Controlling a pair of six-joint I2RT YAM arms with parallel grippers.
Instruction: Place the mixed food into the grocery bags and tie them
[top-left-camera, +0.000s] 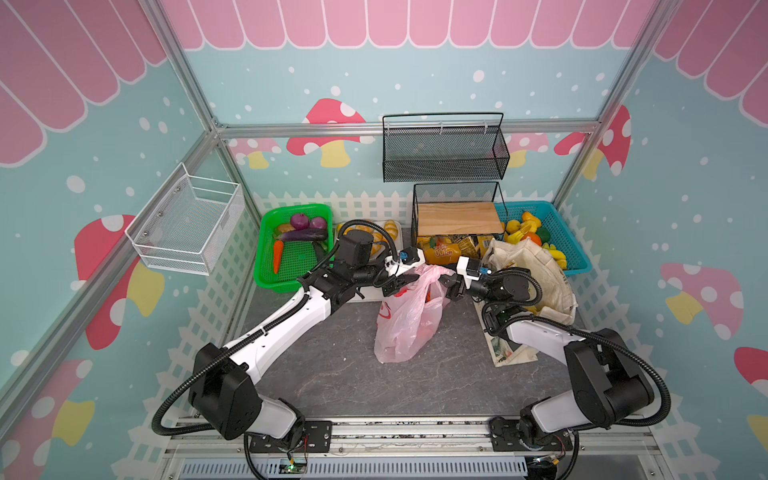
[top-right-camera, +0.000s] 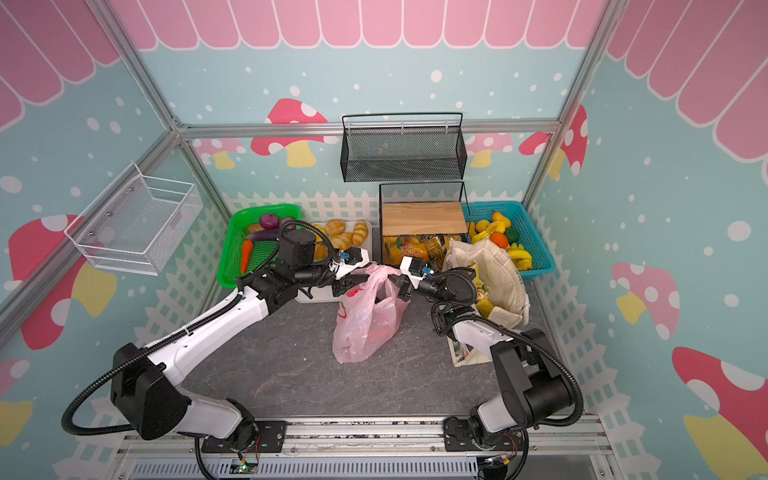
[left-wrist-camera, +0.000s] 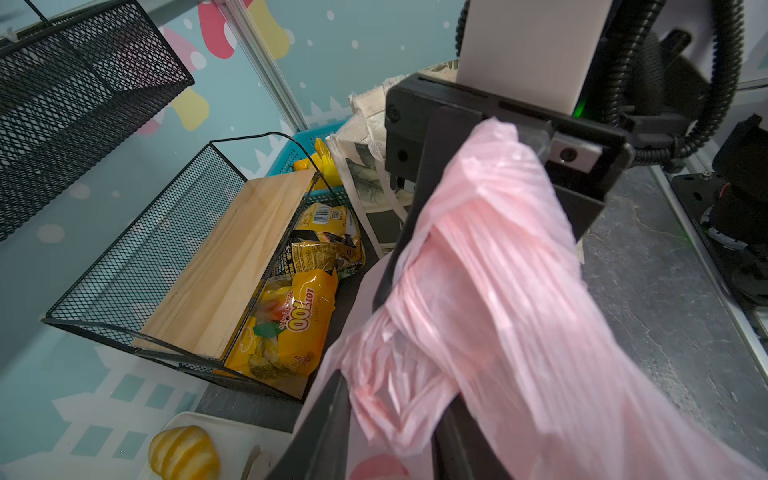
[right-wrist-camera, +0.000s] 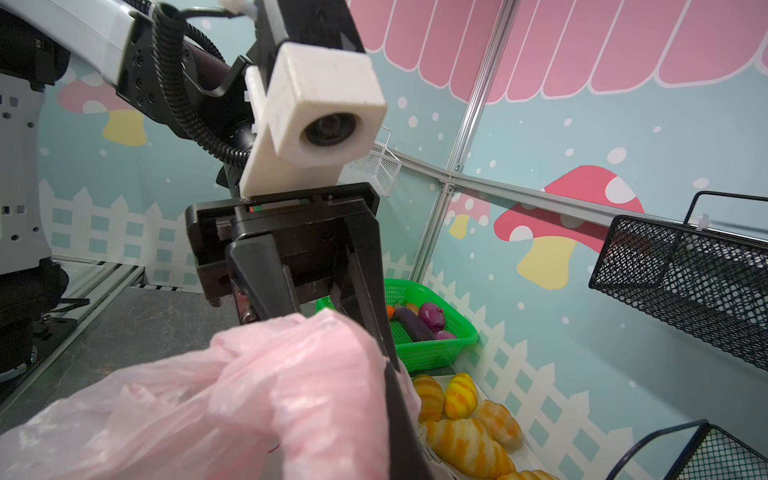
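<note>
- Looking down in both top views, I see the pink bag (top-left-camera: 405, 328) standing mid-table, its handles lifted between left gripper (top-left-camera: 409, 279) and right gripper (top-left-camera: 449, 286), apparently for tying. The canvas tote (top-left-camera: 536, 270) slumps behind my right arm.
- Left wrist: a bunched handle sits between my narrowly spaced left fingers (left-wrist-camera: 324, 428); whether they pinch it I cannot tell. The right fingers (left-wrist-camera: 419, 216) are closed on pink plastic too.
- Right wrist: pink film fills the foreground; bread rolls (right-wrist-camera: 461, 444) and green basket (right-wrist-camera: 432, 353) lie close behind.

pink bag (top-left-camera: 405, 328) upright at centre, handles bunched — cream tote (top-left-camera: 540, 274) slumped to its right
</note>
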